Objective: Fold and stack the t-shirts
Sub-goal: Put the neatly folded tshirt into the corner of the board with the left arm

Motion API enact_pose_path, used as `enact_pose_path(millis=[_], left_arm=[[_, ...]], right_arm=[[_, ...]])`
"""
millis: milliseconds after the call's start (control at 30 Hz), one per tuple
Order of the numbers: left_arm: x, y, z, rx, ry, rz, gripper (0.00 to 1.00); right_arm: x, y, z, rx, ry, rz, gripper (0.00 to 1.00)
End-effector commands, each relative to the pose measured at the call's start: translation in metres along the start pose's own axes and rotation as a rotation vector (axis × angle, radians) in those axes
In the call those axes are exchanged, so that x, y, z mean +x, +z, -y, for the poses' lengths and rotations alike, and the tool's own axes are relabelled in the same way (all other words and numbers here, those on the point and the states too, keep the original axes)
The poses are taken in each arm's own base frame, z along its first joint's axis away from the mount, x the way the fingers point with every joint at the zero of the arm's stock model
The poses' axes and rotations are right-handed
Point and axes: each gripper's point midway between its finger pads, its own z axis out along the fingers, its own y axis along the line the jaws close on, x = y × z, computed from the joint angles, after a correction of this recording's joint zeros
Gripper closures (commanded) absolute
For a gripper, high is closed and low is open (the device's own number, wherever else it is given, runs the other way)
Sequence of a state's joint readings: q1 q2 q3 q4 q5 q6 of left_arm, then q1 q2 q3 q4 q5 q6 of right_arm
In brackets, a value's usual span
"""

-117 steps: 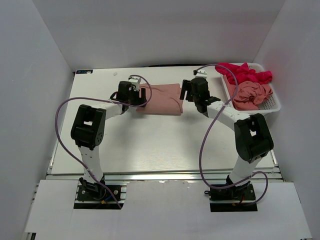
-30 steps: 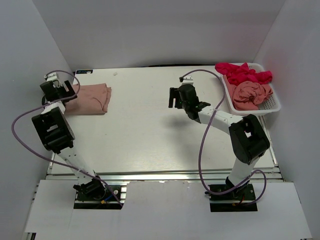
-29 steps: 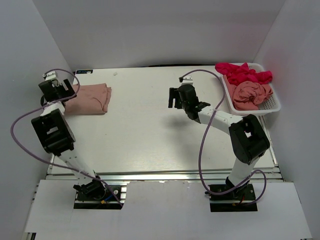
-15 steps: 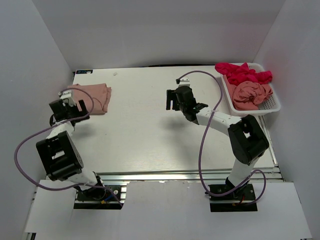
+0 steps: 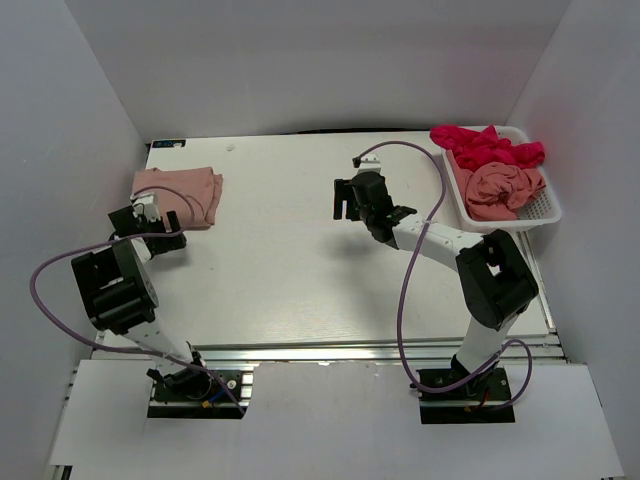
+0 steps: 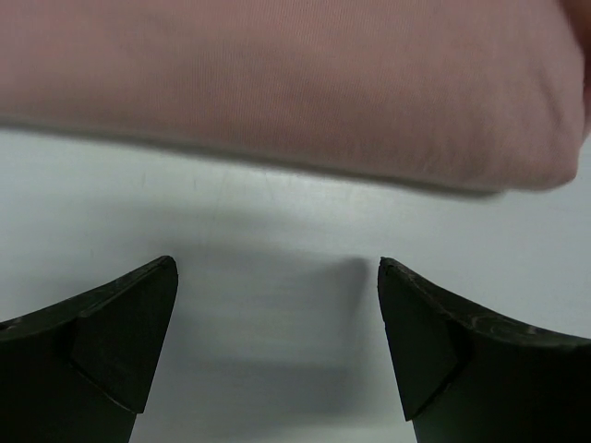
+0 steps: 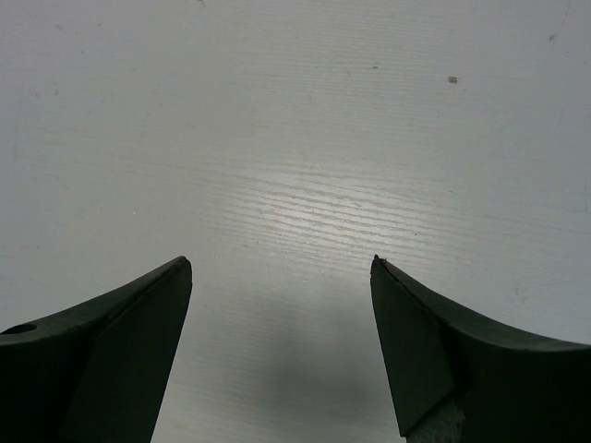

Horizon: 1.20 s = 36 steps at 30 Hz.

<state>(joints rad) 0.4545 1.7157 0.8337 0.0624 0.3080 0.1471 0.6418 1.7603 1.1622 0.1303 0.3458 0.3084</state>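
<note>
the folded salmon t-shirt (image 5: pixel 182 196) lies at the far left of the table (image 5: pixel 300 280); a crumpled magenta shirt (image 5: pixel 490 147) and salmon shirt (image 5: pixel 500 188) wait in the white basket (image 5: pixel 548 205). left fingers (image 6: pixel 102 341) and right fingers (image 7: pixel 92 360) stand apart, empty. the left fingers, just beside the fold, could snag and undo it.

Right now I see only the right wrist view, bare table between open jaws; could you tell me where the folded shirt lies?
Observer: The folded shirt lies at the table's far left.
Operator: Is it being held?
Observer: No, the left jaws stand open just short of its near edge.
Operator: What remains unfolded?
Observer: A pink shirt and a red shirt lie crumpled in the basket at far right.
</note>
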Motion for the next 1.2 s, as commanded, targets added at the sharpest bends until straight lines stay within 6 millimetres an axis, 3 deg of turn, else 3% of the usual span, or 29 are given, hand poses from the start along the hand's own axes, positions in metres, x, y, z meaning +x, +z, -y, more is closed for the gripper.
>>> enact_pose_path(millis=[0, 33, 300, 333, 500, 533, 567, 667, 700, 733, 800, 900, 967, 1000, 1167], left_arm=[[-0.008, 0.015, 0.006, 0.085, 0.013, -0.015, 0.02], [-0.002, 0.022, 0.007, 0.093, -0.022, -0.034, 0.02], [-0.023, 0.046, -0.003, 0.073, -0.054, -0.013, 0.02], [-0.032, 0.049, -0.007, 0.062, -0.054, 0.003, 0.03], [-0.038, 0.067, -0.003, 0.065, -0.058, -0.006, 0.02], [-0.047, 0.07, -0.004, 0.054, -0.049, 0.007, 0.02], [-0.043, 0.077, -0.004, 0.044, -0.052, -0.013, 0.03], [-0.056, 0.091, 0.008, 0.051, -0.027, -0.007, 0.02], [-0.054, 0.098, 0.018, 0.06, -0.012, -0.021, 0.02], [-0.051, 0.098, 0.015, 0.048, -0.01, -0.041, 0.02], [-0.062, 0.107, 0.034, 0.06, 0.045, -0.035, 0.02], [-0.078, 0.117, 0.045, 0.061, 0.075, -0.023, 0.02], [-0.083, 0.121, 0.049, 0.06, 0.079, -0.029, 0.02], [-0.095, 0.123, 0.05, 0.06, 0.087, -0.012, 0.02], [-0.098, 0.127, 0.052, 0.055, 0.102, -0.024, 0.02]], right_arm=[[-0.011, 0.0, -0.001, 0.011, -0.004, 0.033, 0.18], [-0.01, 0.001, 0.0, 0.013, -0.005, 0.032, 0.18], [-0.012, 0.008, -0.004, 0.009, -0.013, 0.028, 0.17], [-0.012, 0.009, -0.005, 0.009, -0.015, 0.025, 0.17], [-0.016, 0.015, -0.007, 0.012, -0.023, 0.031, 0.18], [-0.016, 0.016, -0.007, 0.014, -0.023, 0.03, 0.17], [-0.019, 0.016, -0.008, 0.014, -0.023, 0.034, 0.18], [-0.018, 0.021, -0.01, 0.009, -0.024, 0.03, 0.17], [-0.017, 0.022, -0.01, 0.007, -0.025, 0.027, 0.17], [-0.017, 0.022, -0.011, 0.006, -0.026, 0.026, 0.17], [-0.015, 0.024, -0.011, 0.008, -0.025, 0.024, 0.17], [-0.012, 0.028, -0.011, 0.008, -0.026, 0.017, 0.18], [-0.009, 0.029, -0.012, 0.01, -0.027, 0.009, 0.17], [-0.008, 0.029, -0.011, 0.011, -0.027, 0.008, 0.17], [-0.005, 0.028, -0.006, 0.031, -0.037, 0.007, 0.17]])
